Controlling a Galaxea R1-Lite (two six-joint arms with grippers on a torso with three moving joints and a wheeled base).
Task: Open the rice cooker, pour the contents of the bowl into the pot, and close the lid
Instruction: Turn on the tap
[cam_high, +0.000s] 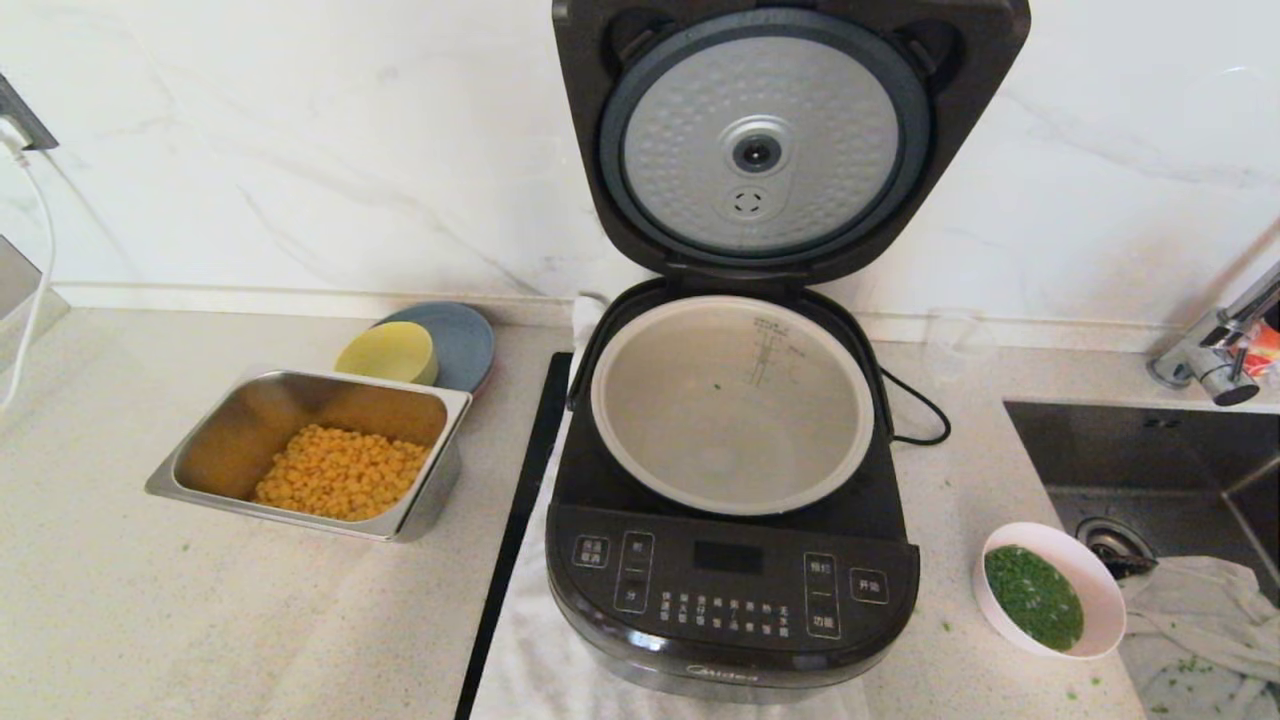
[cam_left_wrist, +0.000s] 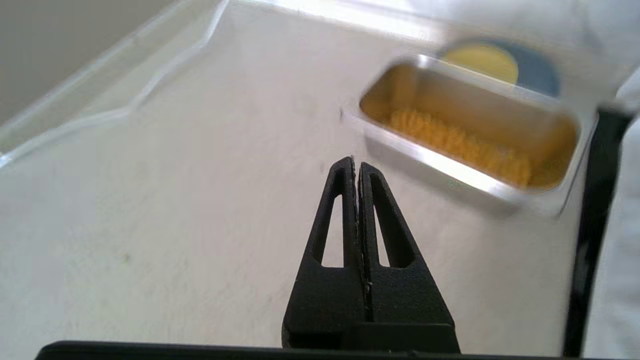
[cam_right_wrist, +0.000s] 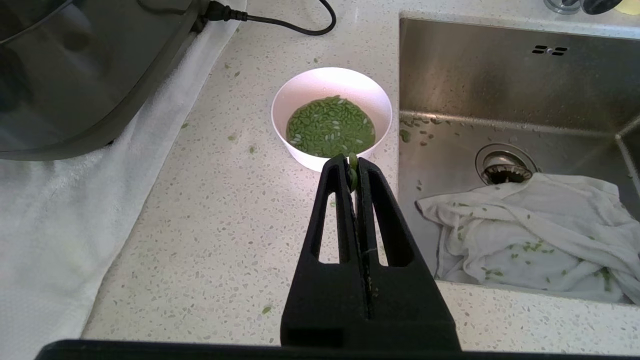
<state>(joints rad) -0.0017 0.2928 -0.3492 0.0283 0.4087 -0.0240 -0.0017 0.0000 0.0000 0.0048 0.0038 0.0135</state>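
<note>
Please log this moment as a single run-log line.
lid: open | pot: nearly empty | bowl: full of greens, on counter | right gripper: shut, near bowl | left gripper: shut, parked

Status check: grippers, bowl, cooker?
Left gripper shut, parked over counter. Right gripper shut, short of bowl. Lid up, pot nearly empty, greens unpoured. Path clear.

Rice cooker (cam_high: 735, 560) lid (cam_high: 765, 140) raised; full bowl (cam_high: 1050, 590) right of it.

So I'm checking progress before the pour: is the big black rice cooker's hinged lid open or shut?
Open. The black hinged lid stands upright, its dimpled silver inner plate facing forward, and the round grey-beige inner pot is exposed.
</note>
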